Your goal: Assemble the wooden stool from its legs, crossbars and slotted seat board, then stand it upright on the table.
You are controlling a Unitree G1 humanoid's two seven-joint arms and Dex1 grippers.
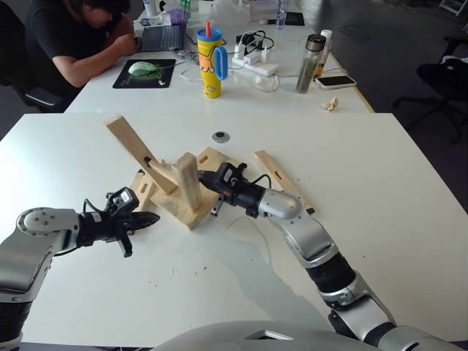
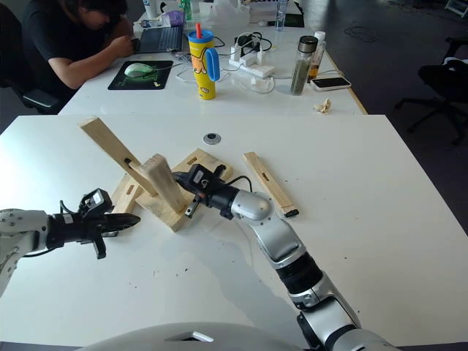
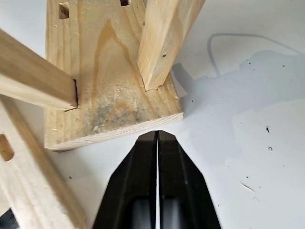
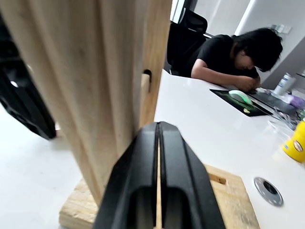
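The wooden stool is only half built. It sits near the middle of the big white bench. Its flat, pale wood seat board with little square slots lies on the bench top. Two pale wood legs stick up out of it. The long thin leg leans over toward 10 o'clock. The short thick leg stands by the near corner of the board and tips a little.

A loose wood bar with slots lies flat on the bench at 3 o'clock from the board, close by but not touching it. Another slotted wood bar lies at 9 o'clock, right against the board and partly under the long leg.

The left hand is low over the bench at 8 o'clock from the board. Its two black fingers are pressed tight together and grip nothing. The tip points at the board's near edge and is very close to it, but I cannot tell if it touches.

The right hand is over the board at 3 o'clock from the short thick leg, pointing right at it. Its black fingers are clenched too, with nothing between them. The tip is just beside the leg.

A small round metal disc is set in the bench at 12 o'clock from the stool. On the next bench behind stand a yellow cup with a blue handle and a tall grey bottle.
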